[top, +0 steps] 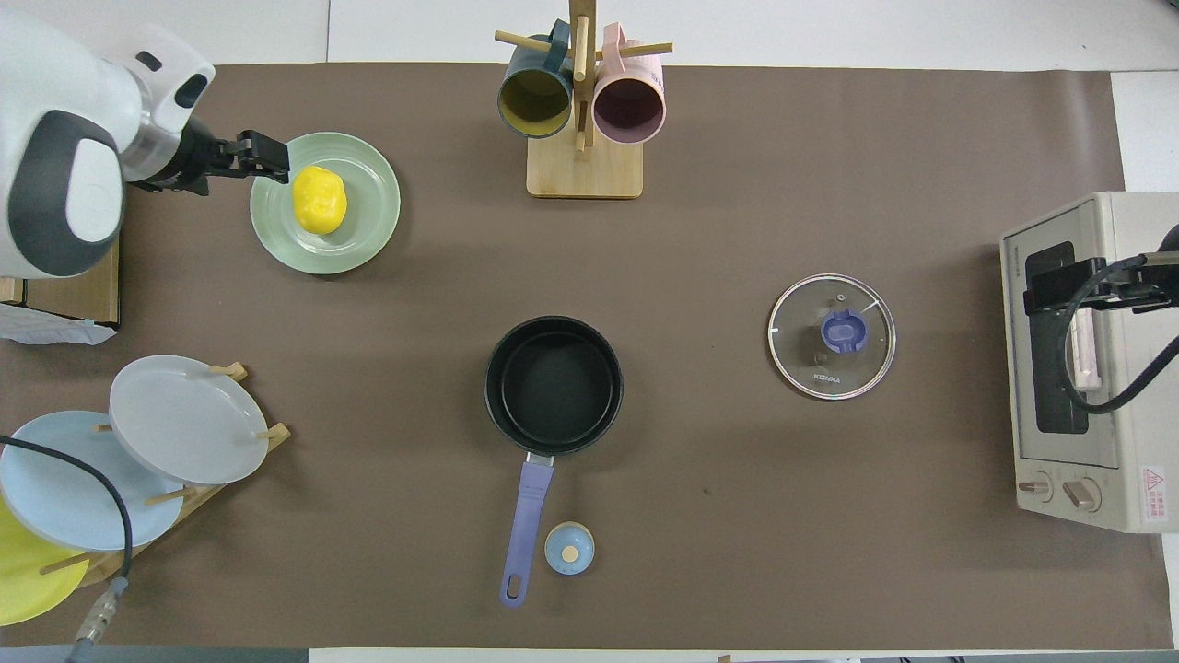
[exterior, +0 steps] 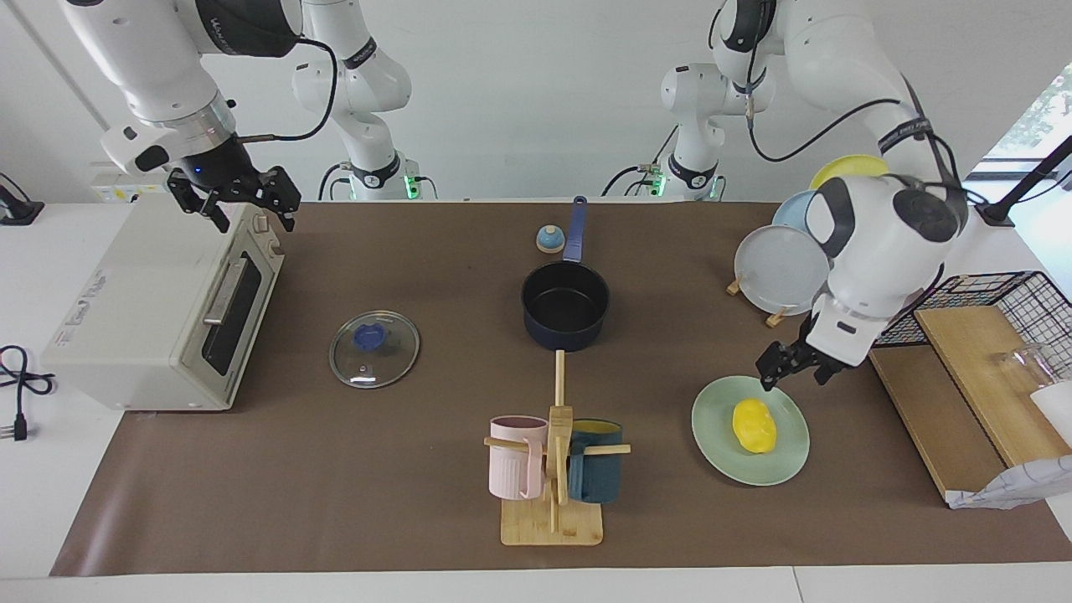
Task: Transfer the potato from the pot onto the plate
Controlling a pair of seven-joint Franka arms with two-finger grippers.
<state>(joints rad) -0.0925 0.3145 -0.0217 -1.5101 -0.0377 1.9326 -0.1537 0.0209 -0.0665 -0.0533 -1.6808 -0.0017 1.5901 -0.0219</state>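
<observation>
From the facing view, one yellow potato point(exterior: 754, 425) lies on the one mint-green plate point(exterior: 720, 452). One dark pot point(exterior: 565, 305) stands near the middle of the brown mat; the plate lies farther from the robots than the pot, toward the left arm's end of the table. The pot has nothing in it. The left gripper point(exterior: 791, 366) hangs in the air just over the plate's rim, holding nothing, and its fingers are wide apart. The right gripper point(exterior: 243, 201) waits over one white toaster oven point(exterior: 159, 310), its fingers spread wide and holding nothing. One glass lid point(exterior: 374, 348) lies flat beside the pot, toward the oven. Two mugs hang on one wooden mug stand point(exterior: 553, 511), farther from the robots than the pot: one pink mug point(exterior: 515, 456) and one dark blue mug point(exterior: 596, 473).

From the overhead view, the potato point(top: 319, 199) sits on the plate point(top: 368, 221), and the left gripper point(top: 262, 157) is at the plate's rim. The pot point(top: 554, 384) points its long blue handle toward the robots. One small round blue thing point(top: 569, 548) sits just beside that handle. Three plates lean in one plate rack point(top: 184, 502): one grey-white plate point(top: 189, 419), one light blue plate point(top: 64, 483) and one yellow plate point(top: 28, 575). The right gripper point(top: 1059, 287) is over the oven point(top: 1105, 497).
</observation>
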